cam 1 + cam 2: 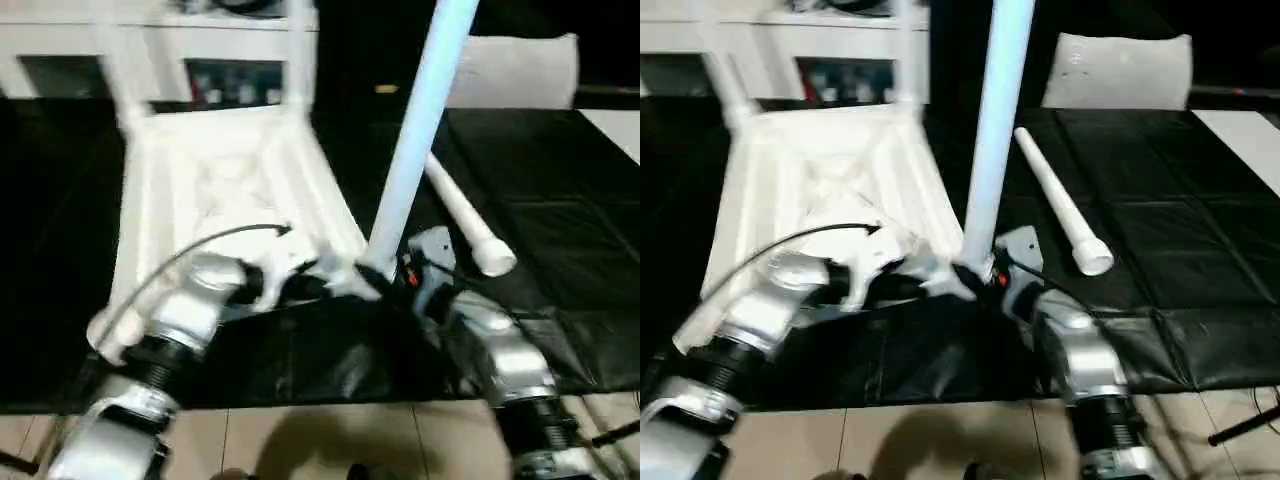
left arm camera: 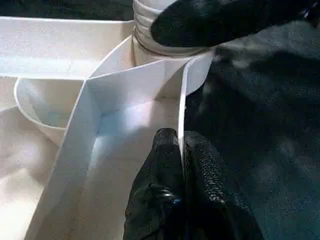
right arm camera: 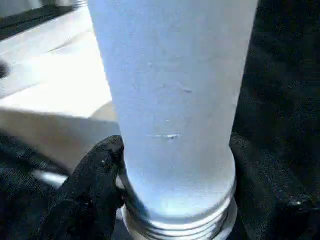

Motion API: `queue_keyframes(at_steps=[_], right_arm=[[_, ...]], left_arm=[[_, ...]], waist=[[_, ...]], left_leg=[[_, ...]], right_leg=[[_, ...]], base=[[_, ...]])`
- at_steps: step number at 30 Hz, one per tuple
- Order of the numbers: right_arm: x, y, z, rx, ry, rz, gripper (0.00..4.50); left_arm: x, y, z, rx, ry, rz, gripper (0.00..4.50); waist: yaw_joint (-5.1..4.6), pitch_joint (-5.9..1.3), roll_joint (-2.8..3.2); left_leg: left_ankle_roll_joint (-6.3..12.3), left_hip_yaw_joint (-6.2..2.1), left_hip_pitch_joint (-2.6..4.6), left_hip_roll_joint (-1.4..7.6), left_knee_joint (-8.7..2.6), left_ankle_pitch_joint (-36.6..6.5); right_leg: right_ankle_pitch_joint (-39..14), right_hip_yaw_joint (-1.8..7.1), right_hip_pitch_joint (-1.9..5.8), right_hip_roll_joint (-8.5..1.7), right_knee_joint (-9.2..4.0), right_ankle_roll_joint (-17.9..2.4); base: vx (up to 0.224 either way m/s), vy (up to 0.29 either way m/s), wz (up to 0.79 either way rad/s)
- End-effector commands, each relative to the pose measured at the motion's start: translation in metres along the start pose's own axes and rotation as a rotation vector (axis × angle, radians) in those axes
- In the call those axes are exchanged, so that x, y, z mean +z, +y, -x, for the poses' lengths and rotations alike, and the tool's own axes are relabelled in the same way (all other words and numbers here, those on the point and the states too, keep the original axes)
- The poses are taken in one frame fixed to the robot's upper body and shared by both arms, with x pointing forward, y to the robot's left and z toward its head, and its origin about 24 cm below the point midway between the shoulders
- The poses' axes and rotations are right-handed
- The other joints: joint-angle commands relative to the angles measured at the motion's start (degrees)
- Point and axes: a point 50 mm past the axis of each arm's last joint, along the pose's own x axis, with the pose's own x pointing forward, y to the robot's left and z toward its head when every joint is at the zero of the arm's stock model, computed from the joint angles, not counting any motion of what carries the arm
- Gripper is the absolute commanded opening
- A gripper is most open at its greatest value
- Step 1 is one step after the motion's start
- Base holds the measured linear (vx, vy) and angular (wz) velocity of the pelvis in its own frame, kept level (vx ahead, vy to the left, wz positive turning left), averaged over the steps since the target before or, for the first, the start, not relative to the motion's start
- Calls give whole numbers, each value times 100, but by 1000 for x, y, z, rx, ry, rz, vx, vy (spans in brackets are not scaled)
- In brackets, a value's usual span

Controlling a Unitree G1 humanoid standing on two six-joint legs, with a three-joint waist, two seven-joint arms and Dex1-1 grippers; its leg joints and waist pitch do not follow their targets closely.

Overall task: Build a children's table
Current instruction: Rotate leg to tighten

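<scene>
Left gripper (image 2: 181,165), its two black fingers pressed together, is clenched on a thin upright rib at the near rim of the white plastic rectangular tabletop (image 1: 225,185). That tabletop lies upside down on the black quilted mat (image 1: 1160,230), ribbed underside facing up, to the robot's left of centre. Right gripper (image 1: 985,275) is closed around the base of a long white tube leg (image 1: 420,120), one black fingertip (image 3: 95,185) pressed against the tube just above its ringed end; the opposite finger is on the right side of the tube. This leg stands nearly upright, leaning slightly away from the tabletop, with its lower end at the round corner socket (image 2: 165,35) on the near right corner. Whether the ringed end is fully seated in the socket cannot be judged, since the views are blurred there. Two further white tube legs rise from the far corners of the tabletop, one at the far left (image 1: 125,70) and one at the far right (image 1: 300,55). A fourth white tube leg (image 1: 1060,205) lies loose on the mat to the right of the upright one, apart from the tabletop, its flared end toward the robot. Behind the mat stand a white cabinet with glass doors (image 1: 235,80) and a flat white board (image 1: 1120,70). Pale floor tiles (image 1: 940,440) show at the near edge.
</scene>
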Motion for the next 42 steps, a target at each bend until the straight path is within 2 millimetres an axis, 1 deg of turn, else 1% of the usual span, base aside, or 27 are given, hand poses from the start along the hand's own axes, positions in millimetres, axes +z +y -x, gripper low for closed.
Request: queue_keyframes(at_steps=[1, 3, 4, 5, 6, 8, 9, 10, 12, 14, 16, 17, 18, 19, 21, 23, 24, 25, 26, 27, 28, 29, 30, 33, 36, 40, 42], right_arm=[[-10, 47, -24, 73, 53, -62, 274], [-10, 48, -25, 57, 55, -66, 274], [-7, 54, -33, -15, 47, -99, 309], [-7, 54, -33, -15, 47, -99, 330], [-5, 55, -35, -32, 33, -104, 344], [-3, 56, -36, -38, 22, -105, 353], [-1, 51, -32, -38, -1, -105, 365], [1, 46, -28, -32, -20, -89, 378], [2, 41, -25, -29, -29, -81, 395], [2, 39, -23, -31, -33, -75, 402], [5, 25, -9, 8, -55, -34, 432], [5, 25, -9, 8, -55, -34, 443], [8, 14, 3, 61, -69, 8, 443], [8, 14, 3, 61, -69, 8, 447], [11, 4, 12, 103, -73, 54, 447], [16, -7, 24, 172, -74, 111, 447], [17, -7, 25, 187, -74, 121, 447], [18, -9, 28, 210, -72, 136, 447], [19, -11, 32, 258, -59, 158, 447], [21, -13, 36, 311, -46, 181, 447], [21, -13, 36, 311, -46, 181, 447], [23, -16, 40, 358, -27, 201, 447], [26, -17, 44, 437, 5, 239, 447], [26, -17, 46, 517, 49, 282, 447], [24, -18, 47, 602, 102, 317, 447], [25, -18, 43, 649, 133, 358, 447], [26, -18, 42, 664, 141, 360, 447]], left_arm=[[21, -10, -21, 88, -82, 11, 0], [22, -11, -22, 99, -80, 11, 0], [26, -14, -30, 156, -62, 1, 0], [26, -14, -30, 156, -62, 1, 0], [28, -15, -31, 167, -51, -12, 0], [28, -16, -32, 170, -44, -21, 0], [24, -15, -29, 139, -19, -69, 0], [19, -14, -25, 109, 4, -89, 0], [16, -13, -22, 92, 11, -96, 0], [15, -13, -20, 87, 14, -96, 0], [6, -7, -9, 51, 35, -108, 0], [6, -7, -9, 51, 35, -108, 0], [-1, -3, 0, 13, 47, -125, 0], [-1, -3, 0, 13, 47, -125, 0], [-6, -4, 7, -57, 42, -157, 0], [-12, -4, 17, -148, 40, -198, 0], [-13, -4, 18, -156, 42, -202, 0], [-14, -4, 20, -169, 46, -207, 0], [-17, -2, 23, -194, 61, -218, 0], [-19, 0, 27, -226, 70, -229, 0], [-19, 0, 27, -226, 70, -229, 0], [-20, 1, 32, -259, 76, -235, 0], [-19, 4, 37, -313, 81, -253, 0], [-19, 6, 43, -368, 96, -274, 0], [-20, 8, 47, -440, 120, -302, 0], [-18, 6, 48, -517, 137, -330, 0], [-18, 6, 48, -534, 142, -333, 0]], waist=[[-5, -305, -17], [-26, -306, -7], [-52, -320, 0], [-57, -316, 2], [-63, -326, 13], [-60, -330, 14], [-53, -341, 6], [-49, -349, 18], [-50, -350, 15], [-37, -356, 19], [-23, -357, 26], [-17, -363, 21], [-3, -374, 22], [-1, -374, 24], [-6, -391, 18], [13, -385, 16], [18, -380, 21], [22, -377, 17], [25, -368, 22], [44, -357, 17], [47, -356, 15], [65, -352, 19], [98, -354, 13], [140, -355, 4], [161, -348, -5], [202, -357, -4], [258, -360, -13]], left_leg=[[98, -84, 17, 139, -362, -1769], [120, -93, 26, 134, -368, -1858], [110, -96, 22, 148, -376, -1888], [91, -106, 26, 155, -382, -1923], [90, -105, 33, 153, -379, -1986], [121, -104, 10, 151, -389, -1985], [149, -99, 2, 148, -389, -1941], [167, -94, -5, 157, -390, -1874], [184, -85, -29, 163, -394, -1794], [205, -79, -29, 166, -391, -1722], [236, -67, -25, 161, -384, -1645], [255, -65, -37, 159, -380, -1591], [308, -60, -49, 167, -375, -1470], [340, -57, -62, 177, -378, -1383], [357, -50, -72, 172, -358, -1233], [430, -41, -67, 174, -349, -1218], [432, -35, -51, 183, -351, -1239], [419, -38, -48, 184, -355, -1245], [407, -30, -32, 196, -357, -1299], [415, -36, -27, 189, -360, -1396], [410, -35, -25, 192, -360, -1424], [368, -37, -14, 212, -370, -1406], [382, -37, -4, 199, -361, -1428], [373, -30, -4, 206, -360, -1362], [360, -25, -3, 202, -354, -1364], [350, -22, 0, 229, -352, -1217], [361, -8, 12, 233, -345, -1150]], right_leg=[[-3460, 218, 175, -436, -612, -488], [-3432, 201, 171, -415, -622, -453], [-3314, 212, 160, -408, -599, -481], [-3297, 205, 159, -413, -596, -486], [-3242, 203, 158, -408, -597, -488], [-3114, 218, 171, -411, -586, -498], [-3012, 225, 179, -408, -584, -495], [-2865, 242, 178, -415, -565, -526], [-2643, 251, 200, -412, -537, -610], [-2503, 260, 211, -415, -520, -671], [-2368, 261, 227, -409, -510, -731], [-2287, 262, 247, -405, -499, -740], [-2056, 272, 263, -407, -474, -792], [-1854, 274, 273, -406, -449, -868], [-1638, 272, 291, -406, -412, -986], [-1524, 279, 295, -402, -411, -1023], [-1506, 281, 279, -397, -405, -1046], [-1518, 269, 290, -393, -402, -1082], [-1592, 274, 265, -401, -407, -1097], [-1794, 263, 270, -405, -431, -1066], [-1849, 267, 270, -405, -432, -1049], [-1844, 276, 252, -410, -424, -1065], [-1869, 269, 264, -405, -431, -1059], [-1733, 283, 270, -418, -398, -1103], [-1873, 272, 268, -423, -404, -1085], [-1644, 276, 266, -426, -363, -1175], [-1517, 276, 266, -421, -343, -1220]], base=[[0, 0, 0], [0, 0, 0], [0, 0, 0], [0, 0, 0], [0, 0, 0], [0, 0, 0], [0, 0, 0], [0, 0, 0], [0, 0, 0], [0, 0, 0], [0, 0, 0], [0, 0, 0], [0, 0, 0], [0, 0, 0], [0, 0, 0], [0, 0, 0], [0, 0, 0], [0, 0, 0], [0, 0, 0], [0, 0, 0], [0, 0, 0], [0, 0, 0], [0, 0, 0], [0, 0, 0], [0, 0, 0], [0, 0, 0], [0, 0, 0]])
